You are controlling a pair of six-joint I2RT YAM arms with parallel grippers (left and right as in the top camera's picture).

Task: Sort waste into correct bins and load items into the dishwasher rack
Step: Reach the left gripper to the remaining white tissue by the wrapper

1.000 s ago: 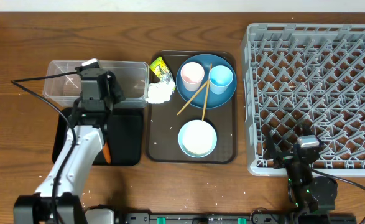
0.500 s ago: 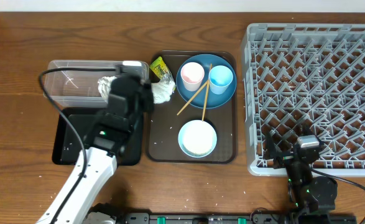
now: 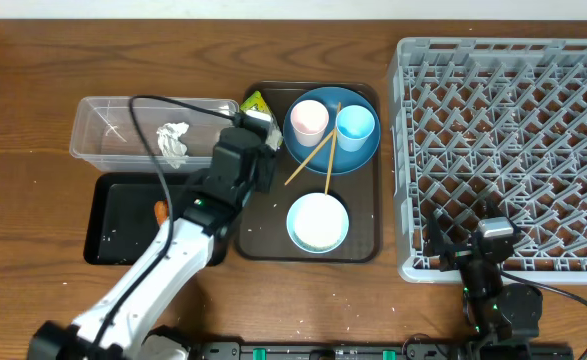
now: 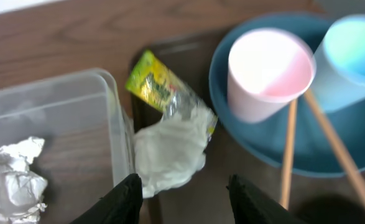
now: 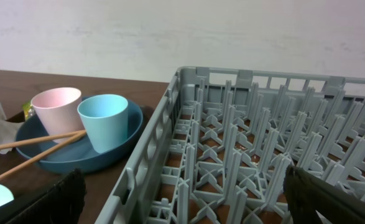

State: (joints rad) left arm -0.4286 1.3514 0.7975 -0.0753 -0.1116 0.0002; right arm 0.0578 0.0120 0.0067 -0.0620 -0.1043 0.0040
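**A:** How is the loading going?

**B:** Nothing is sitting in the dishwasher rack (image 3: 503, 150) at 3 o'clock. The right gripper (image 5: 182, 205) is waiting wide open at its 6 o'clock edge. The blue plate (image 3: 358, 158), white bowl (image 3: 318, 221), pink cup (image 3: 308, 120), light-blue cup (image 3: 355, 126) and chopsticks (image 3: 318, 155) are all lying on the brown tray (image 3: 258, 240).

**A:** And the waste?

**B:** One crumpled tissue (image 3: 173, 143) is lying in the clear tub (image 3: 103, 130), and the carrot (image 3: 159, 211) in the black tray (image 3: 123, 215). The left gripper (image 4: 182, 193), fingers spread and empty, is hovering over a second tissue (image 4: 170, 149), with the wrapper (image 4: 154, 84) at its 12 o'clock.

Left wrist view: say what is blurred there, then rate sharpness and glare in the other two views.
Left wrist: soft all over, the pink cup, wrapper and tissue with smeared edges, the fingers dark blurs. Overhead: sharp, evenly lit, small glints on the clear tub. Right wrist: dishwasher rack fairly crisp, no glare.
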